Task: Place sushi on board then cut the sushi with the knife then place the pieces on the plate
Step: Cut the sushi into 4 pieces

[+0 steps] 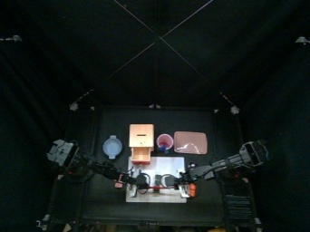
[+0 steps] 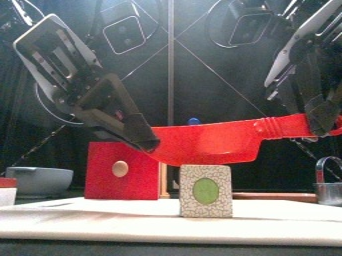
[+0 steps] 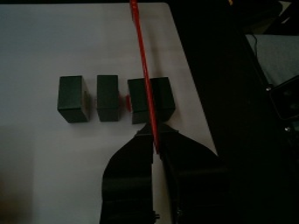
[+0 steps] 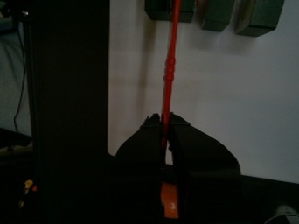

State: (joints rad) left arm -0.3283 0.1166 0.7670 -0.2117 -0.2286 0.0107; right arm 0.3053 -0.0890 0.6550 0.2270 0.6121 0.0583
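We see a black table (image 1: 115,118) walled in by black curtains (image 1: 72,54), with the white cutting board (image 1: 164,161) near its front edge. Behind the board stand the blue-grey bowl (image 1: 114,145), the wooden box (image 1: 141,134), the red cup (image 1: 164,140) and the pink tray (image 1: 191,141). Three dark green sushi pieces (image 3: 108,96) sit in a row on the board. Above the board, the left gripper (image 3: 149,133) is pinched on the red knife (image 2: 221,140) at its tip. The right gripper (image 4: 167,122) is clamped on its handle end.
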